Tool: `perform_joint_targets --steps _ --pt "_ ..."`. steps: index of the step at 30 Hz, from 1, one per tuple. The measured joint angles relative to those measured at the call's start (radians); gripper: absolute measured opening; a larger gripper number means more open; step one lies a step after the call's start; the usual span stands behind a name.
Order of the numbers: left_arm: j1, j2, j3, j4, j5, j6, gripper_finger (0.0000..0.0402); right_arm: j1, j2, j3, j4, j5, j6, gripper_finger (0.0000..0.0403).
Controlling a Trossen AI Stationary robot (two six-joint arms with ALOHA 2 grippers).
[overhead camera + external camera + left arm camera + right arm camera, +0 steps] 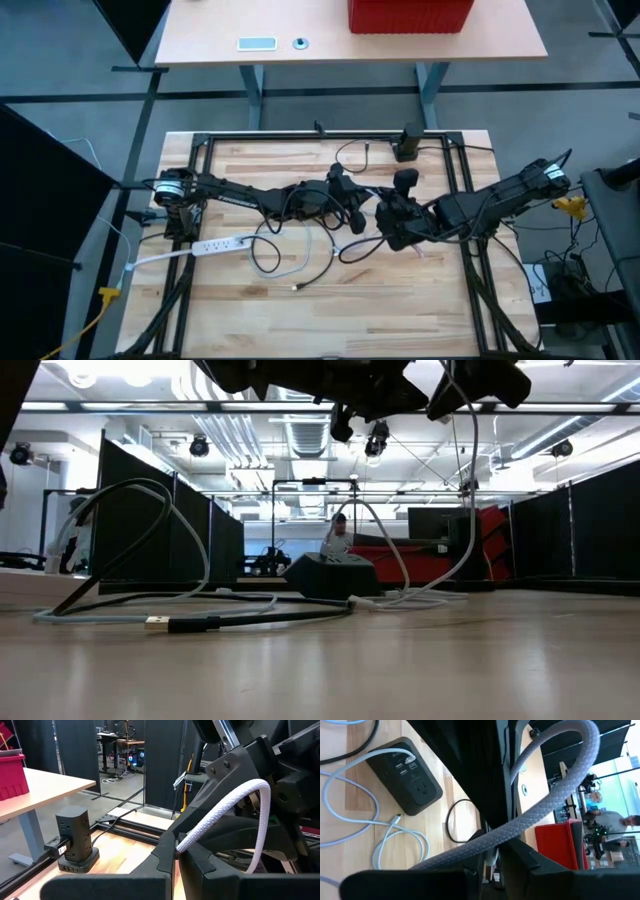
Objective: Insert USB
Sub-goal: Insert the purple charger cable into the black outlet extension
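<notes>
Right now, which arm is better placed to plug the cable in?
The right one, probably. The right gripper looks down at the tower, with its USB ports facing that way. The left gripper is shut on the white cable and could steady it.

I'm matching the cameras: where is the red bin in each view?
High view: red bin at the top edge, right of centre.
Low view: far back, right of centre.
Left wrist view: left edge.
Right wrist view: lower right.
Shared landmark: the side table under it.
</notes>
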Motion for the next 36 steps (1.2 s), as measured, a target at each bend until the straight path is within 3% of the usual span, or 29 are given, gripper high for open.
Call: perform_joint_targets --steps 7,12,20,28,32,36 --pt "0.001 0.000 0.000 -0.006 0.023 0.056 0.0001 -0.011 0.000 0.000 0.000 -0.004 0.027 0.0014" --pt "-0.006 -0.010 0.000 -0.067 0.071 0.163 0.0027 -0.011 -0.027 -0.002 -0.002 -0.031 0.044 0.0014" --pt "-0.026 -0.083 0.000 -0.300 0.108 0.237 0.0051 -0.012 -0.244 -0.063 0.006 -0.016 0.147 0.0014" --pt "-0.083 -0.188 -0.028 -0.466 0.035 0.236 0.0037 -0.028 -0.483 -0.266 0.282 -0.175 0.132 0.0014" --pt "-0.117 -0.255 -0.108 -0.510 -0.040 0.227 0.0029 -0.069 -0.553 -0.415 0.536 -0.313 0.061 0.0014" --pt "-0.116 -0.357 -0.214 -0.557 -0.036 0.132 0.0025 -0.137 -0.560 -0.537 0.735 -0.483 0.011 0.0014"
